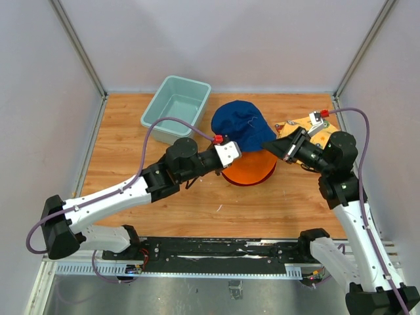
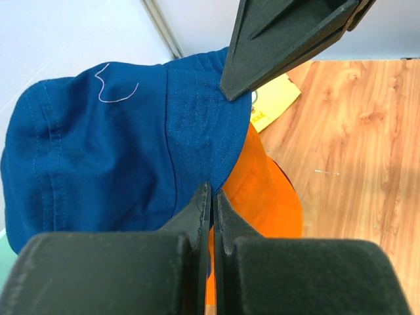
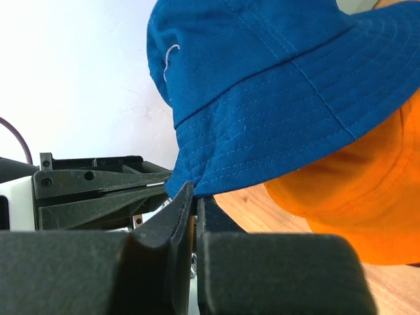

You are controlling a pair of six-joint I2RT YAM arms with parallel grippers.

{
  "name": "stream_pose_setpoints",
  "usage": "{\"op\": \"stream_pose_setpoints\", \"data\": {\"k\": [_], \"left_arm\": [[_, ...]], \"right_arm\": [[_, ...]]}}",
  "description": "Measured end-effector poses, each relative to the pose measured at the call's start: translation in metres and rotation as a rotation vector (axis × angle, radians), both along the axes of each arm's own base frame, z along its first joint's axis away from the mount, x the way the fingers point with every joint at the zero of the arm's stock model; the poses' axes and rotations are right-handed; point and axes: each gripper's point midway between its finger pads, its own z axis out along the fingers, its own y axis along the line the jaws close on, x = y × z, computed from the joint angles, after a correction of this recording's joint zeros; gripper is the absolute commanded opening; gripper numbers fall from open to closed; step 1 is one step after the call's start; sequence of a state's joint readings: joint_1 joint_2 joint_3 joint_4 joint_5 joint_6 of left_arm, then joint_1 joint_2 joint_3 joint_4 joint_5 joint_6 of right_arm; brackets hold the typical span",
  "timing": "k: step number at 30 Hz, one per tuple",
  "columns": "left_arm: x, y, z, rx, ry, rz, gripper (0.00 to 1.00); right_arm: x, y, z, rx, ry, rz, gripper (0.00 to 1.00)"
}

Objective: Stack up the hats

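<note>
A navy hat [image 1: 239, 123] hangs tilted over an orange hat [image 1: 249, 169] that rests on the table at the middle. My left gripper [image 1: 236, 152] is shut on the navy hat's brim at its near-left side. My right gripper [image 1: 269, 146] is shut on the brim at its right side. In the left wrist view, the navy hat [image 2: 118, 151] fills the left, the orange hat [image 2: 262, 197] lies under it, and my left gripper [image 2: 212, 190] pinches the brim's edge. In the right wrist view, my right gripper [image 3: 195, 193] grips the navy hat [image 3: 275, 85] above the orange hat [image 3: 367, 197].
A teal tub [image 1: 176, 108] stands at the back left, close to the navy hat. A yellow printed cloth [image 1: 308, 126] lies at the back right, behind the right wrist. White walls close in the table on three sides.
</note>
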State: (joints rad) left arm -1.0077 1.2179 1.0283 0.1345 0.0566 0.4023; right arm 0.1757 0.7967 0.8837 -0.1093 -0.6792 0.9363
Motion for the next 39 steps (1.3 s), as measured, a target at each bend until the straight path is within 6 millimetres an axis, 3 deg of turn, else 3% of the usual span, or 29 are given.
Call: {"op": "stream_pose_setpoints", "data": {"k": [12, 18, 21, 28, 39], "left_arm": [[-0.027, -0.010, -0.018, 0.036, 0.023, -0.026, 0.01], [-0.037, -0.008, -0.036, 0.087, 0.042, -0.028, 0.01], [-0.042, -0.009, -0.044, 0.111, 0.045, -0.035, 0.00], [-0.049, -0.011, -0.052, 0.145, 0.032, -0.055, 0.00], [-0.053, -0.018, -0.064, 0.184, 0.022, -0.081, 0.00]], "right_arm": [[-0.018, -0.009, -0.029, -0.019, 0.003, -0.014, 0.07], [-0.013, -0.025, -0.048, -0.048, 0.036, -0.096, 0.48], [-0.009, -0.035, -0.057, -0.065, 0.058, -0.149, 0.60], [-0.004, -0.045, -0.067, -0.086, 0.102, -0.208, 0.65], [0.012, -0.053, -0.070, -0.039, 0.162, -0.260, 0.60]]}}
